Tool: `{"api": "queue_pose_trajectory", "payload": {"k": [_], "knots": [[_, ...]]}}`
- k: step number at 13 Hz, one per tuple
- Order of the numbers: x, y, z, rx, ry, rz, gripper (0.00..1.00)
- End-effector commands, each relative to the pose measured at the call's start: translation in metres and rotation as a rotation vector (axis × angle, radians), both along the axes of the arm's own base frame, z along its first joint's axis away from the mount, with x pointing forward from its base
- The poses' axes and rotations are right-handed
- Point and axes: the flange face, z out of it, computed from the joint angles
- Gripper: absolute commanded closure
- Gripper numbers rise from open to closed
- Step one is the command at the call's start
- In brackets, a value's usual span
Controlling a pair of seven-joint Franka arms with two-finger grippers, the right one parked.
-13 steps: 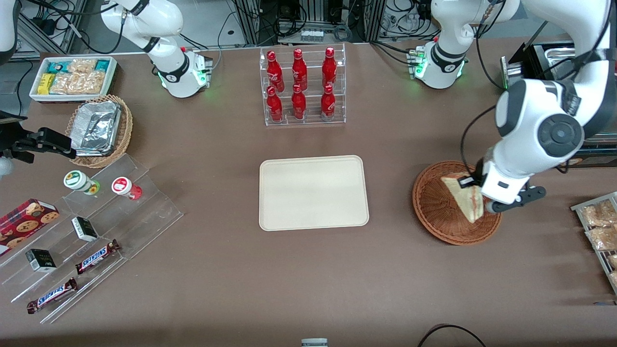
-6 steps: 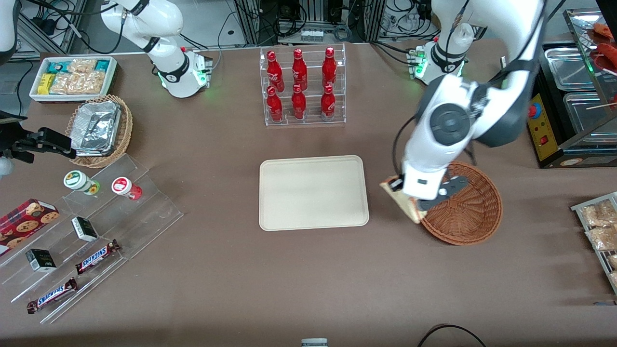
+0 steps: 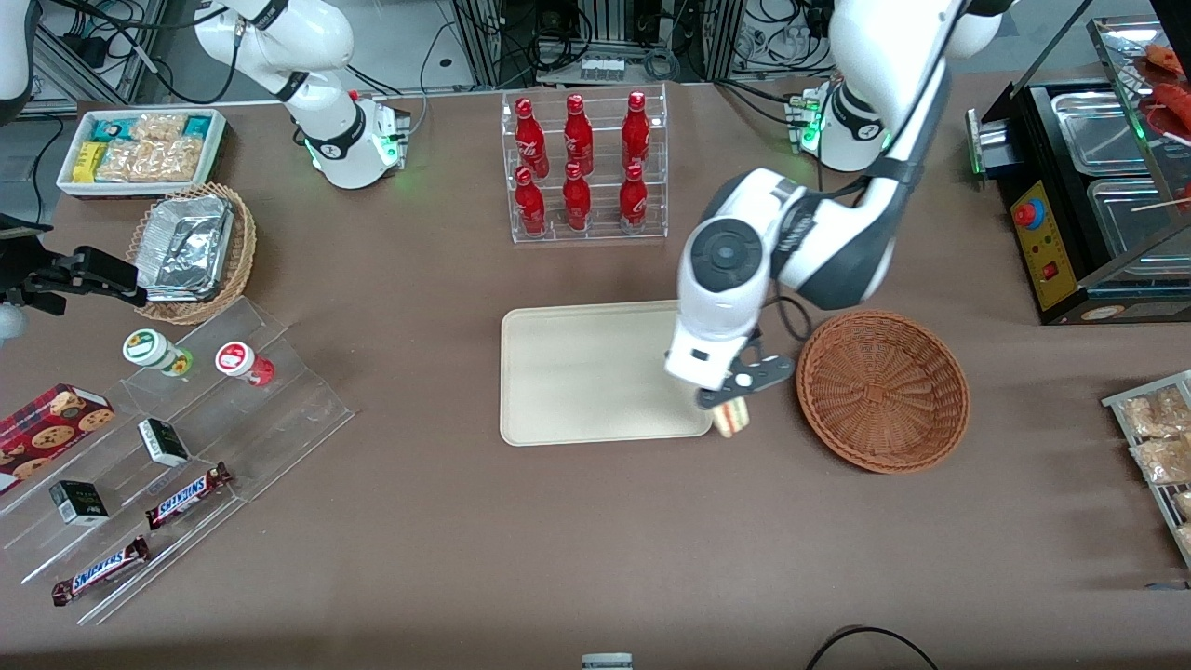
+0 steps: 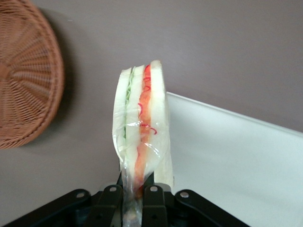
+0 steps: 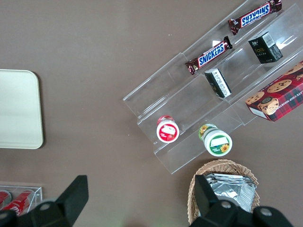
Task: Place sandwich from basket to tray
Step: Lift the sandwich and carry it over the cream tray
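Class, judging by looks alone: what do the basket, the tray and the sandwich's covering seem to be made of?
Basket: woven wicker, reddish-brown, showing radiating strands. Tray: probably matte cream plastic, smooth with a moulded rim. Sandwich, held by the gripper: seemingly wrapped in clear plastic film, glossy and wrinkled over the bread.

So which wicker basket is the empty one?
The reddish-brown basket beside the tray; the lighter basket holds foil containers. The gripper holds the sandwich at the tray's edge.
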Motion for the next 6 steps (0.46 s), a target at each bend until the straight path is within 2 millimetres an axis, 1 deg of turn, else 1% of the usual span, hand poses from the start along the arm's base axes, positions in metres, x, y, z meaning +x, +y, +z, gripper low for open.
{"api": "queue_pose_trajectory", "payload": {"k": [1,3,4,5,6], "knots": [[-0.011,-0.038,-0.02,-0.002,-0.024,-0.14,1.0],[-0.027,-0.062,-0.043,0.009,-0.005,-0.211,1.0],[-0.029,-0.071,-0.046,-0.012,-0.026,-0.223,1.0],[-0.032,-0.08,-0.057,-0.024,-0.038,-0.243,1.0],[-0.043,-0.094,-0.064,-0.025,-0.039,-0.269,1.0]]}}
